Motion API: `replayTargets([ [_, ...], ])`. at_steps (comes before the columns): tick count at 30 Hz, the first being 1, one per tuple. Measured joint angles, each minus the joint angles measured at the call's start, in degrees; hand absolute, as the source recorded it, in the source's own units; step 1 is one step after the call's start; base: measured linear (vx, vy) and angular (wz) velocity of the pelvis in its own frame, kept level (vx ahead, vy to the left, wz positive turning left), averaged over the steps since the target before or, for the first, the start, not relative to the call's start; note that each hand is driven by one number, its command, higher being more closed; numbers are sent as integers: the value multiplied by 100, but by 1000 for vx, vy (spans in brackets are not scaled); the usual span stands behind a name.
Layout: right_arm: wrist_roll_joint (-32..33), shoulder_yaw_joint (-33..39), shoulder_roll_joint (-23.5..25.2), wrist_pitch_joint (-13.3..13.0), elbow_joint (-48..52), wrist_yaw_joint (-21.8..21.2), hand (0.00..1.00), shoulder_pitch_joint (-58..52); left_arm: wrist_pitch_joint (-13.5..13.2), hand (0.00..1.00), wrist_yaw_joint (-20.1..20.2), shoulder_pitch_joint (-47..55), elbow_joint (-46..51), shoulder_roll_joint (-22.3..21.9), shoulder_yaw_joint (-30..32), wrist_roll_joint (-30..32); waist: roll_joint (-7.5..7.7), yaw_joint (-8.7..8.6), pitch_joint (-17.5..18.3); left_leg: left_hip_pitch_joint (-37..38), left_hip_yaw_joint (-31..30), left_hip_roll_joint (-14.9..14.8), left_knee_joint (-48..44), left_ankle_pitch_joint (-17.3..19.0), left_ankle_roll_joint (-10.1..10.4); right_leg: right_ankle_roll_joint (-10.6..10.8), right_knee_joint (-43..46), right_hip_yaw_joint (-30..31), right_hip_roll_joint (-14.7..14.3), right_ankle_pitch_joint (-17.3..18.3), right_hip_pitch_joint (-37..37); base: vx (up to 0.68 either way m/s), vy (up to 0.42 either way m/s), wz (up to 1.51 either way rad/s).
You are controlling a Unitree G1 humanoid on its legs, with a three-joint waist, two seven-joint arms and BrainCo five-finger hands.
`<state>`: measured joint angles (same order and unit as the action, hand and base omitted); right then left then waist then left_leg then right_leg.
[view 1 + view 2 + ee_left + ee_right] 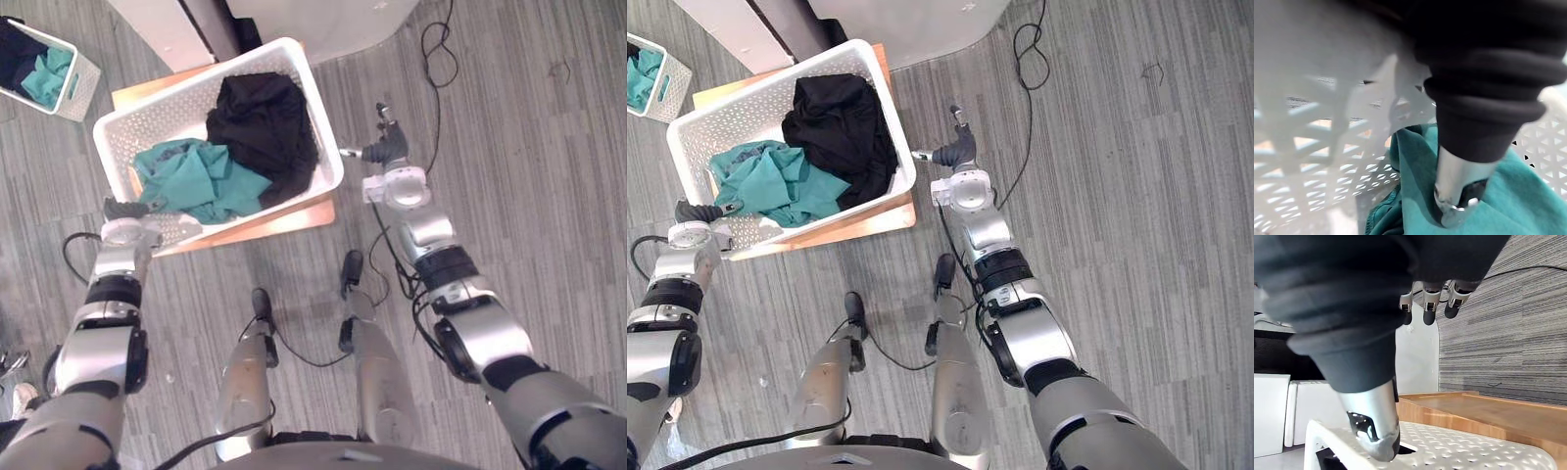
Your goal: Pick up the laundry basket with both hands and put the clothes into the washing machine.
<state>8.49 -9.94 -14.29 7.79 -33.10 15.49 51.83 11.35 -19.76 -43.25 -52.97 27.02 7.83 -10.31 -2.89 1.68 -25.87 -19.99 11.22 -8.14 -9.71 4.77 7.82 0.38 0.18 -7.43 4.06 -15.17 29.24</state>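
The white laundry basket (186,84) sits on a low wooden board (284,217). A black garment (263,122) and a teal garment (196,176) lie inside it. My left hand (125,209) is at the basket's near left corner. Its thumb (1459,186) reaches over the wall and rests on the teal garment (1528,196). My right hand (387,149) is beside the basket's right side. Its thumb (1376,421) points at the outer side of the rim (1459,450), while its fingers (1431,308) hang relaxed, apart from the basket.
The white washing machine (323,20) stands just beyond the basket. A smaller white basket (73,88) with teal and dark clothes sits on the floor at the far left. Grey striped floor lies open to the right.
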Motion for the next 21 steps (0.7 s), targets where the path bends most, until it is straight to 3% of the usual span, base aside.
replayTargets([
  [17,-1121,-167,-5,115,-180,-7,0,788,-78,0,-382,-265,507,108,55,-15,0,123,1,-549,-189,-24,101,-257,58,58,-118,-93,-6,-194,476,7,-3,6],
  [21,-1117,-199,-9,142,-214,-3,0,788,-83,0,-387,-265,515,107,98,-31,1,117,2,-583,-238,-59,92,-283,78,57,-123,-102,-33,-196,477,-14,-2,3],
])
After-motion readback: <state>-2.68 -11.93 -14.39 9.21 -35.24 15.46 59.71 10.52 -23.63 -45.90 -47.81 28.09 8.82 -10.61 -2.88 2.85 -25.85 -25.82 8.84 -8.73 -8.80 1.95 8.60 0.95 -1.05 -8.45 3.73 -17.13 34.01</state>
